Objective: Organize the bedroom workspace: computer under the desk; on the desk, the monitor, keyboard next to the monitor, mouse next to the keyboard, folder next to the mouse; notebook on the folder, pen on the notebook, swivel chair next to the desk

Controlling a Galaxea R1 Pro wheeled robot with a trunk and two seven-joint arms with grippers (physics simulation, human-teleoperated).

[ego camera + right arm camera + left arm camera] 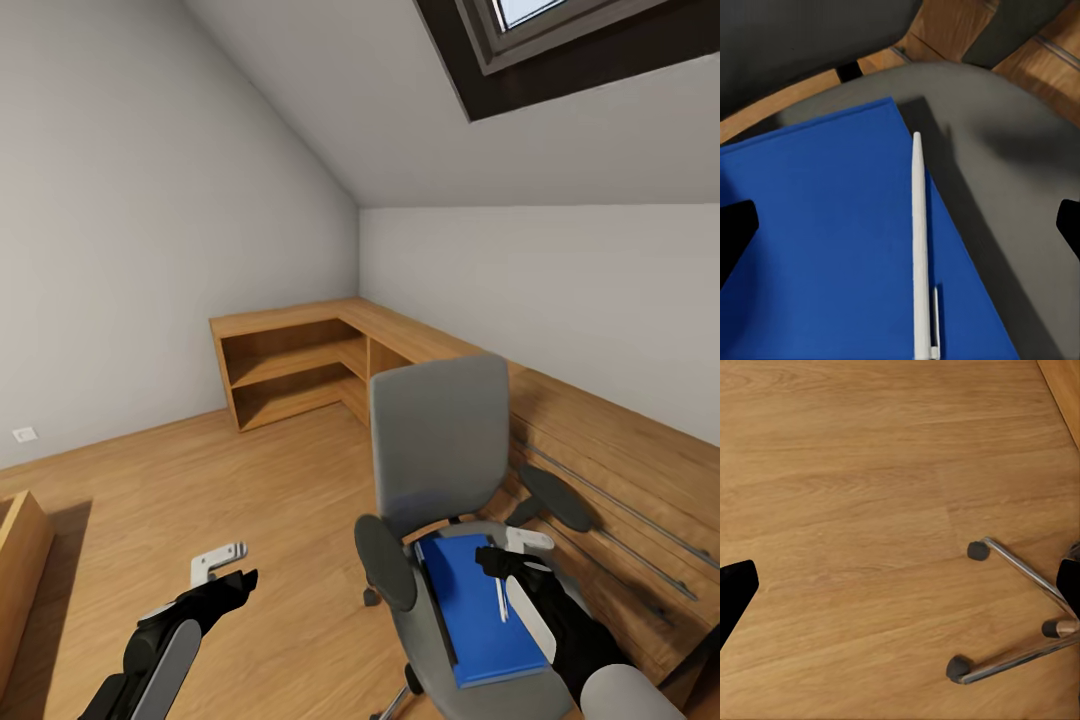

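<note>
Right gripper (497, 556) hangs with its fingers spread wide just above the blue folder (478, 610) lying on the seat of the swivel chair (440, 440). Directly beneath it, a white pen (919, 247) rests on the folder. Left gripper (228, 572), also wide apart, hovers over bare wooden floor (250, 480) beside the chair's wheeled base (1012, 622).

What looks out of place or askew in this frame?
A blue folder lies on the swivel chair seat instead of a desk, with a white pen resting along its edge. The right gripper hovers open above them. Nothing looks spilled or damaged.
</note>
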